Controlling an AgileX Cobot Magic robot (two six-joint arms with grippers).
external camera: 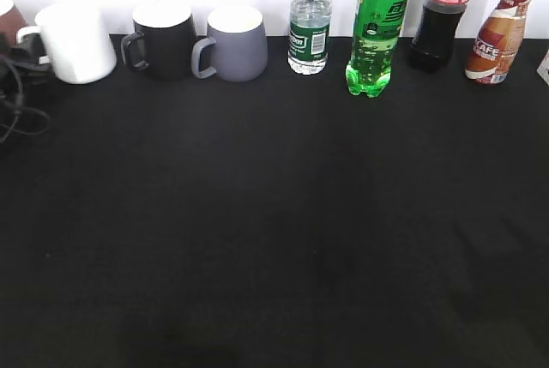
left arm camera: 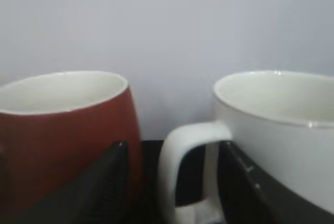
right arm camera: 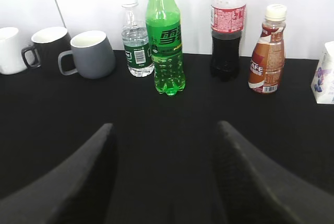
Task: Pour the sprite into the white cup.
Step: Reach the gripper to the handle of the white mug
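Observation:
The sprite [external camera: 378, 25] is a tall green bottle standing at the back of the black table, right of centre; it also shows in the right wrist view [right arm camera: 166, 41]. The white cup [external camera: 77, 42] stands at the back left. In the left wrist view my left gripper [left arm camera: 175, 148] is open, with its two fingers on either side of the white cup's [left arm camera: 282, 130] loop handle and gaps on both sides. In the exterior view only a dark part of it shows at the left edge [external camera: 21, 51]. My right gripper [right arm camera: 164, 127] is open and empty over the table, well in front of the sprite.
A red-brown mug [left arm camera: 62, 130] stands just left of the white cup. Along the back stand a black mug [external camera: 163, 38], a grey mug [external camera: 233, 42], a clear water bottle [external camera: 309, 25], a dark cola bottle [external camera: 442, 16] and a brown coffee bottle [external camera: 500, 33]. A white carton [right arm camera: 324, 75] stands at the far right.

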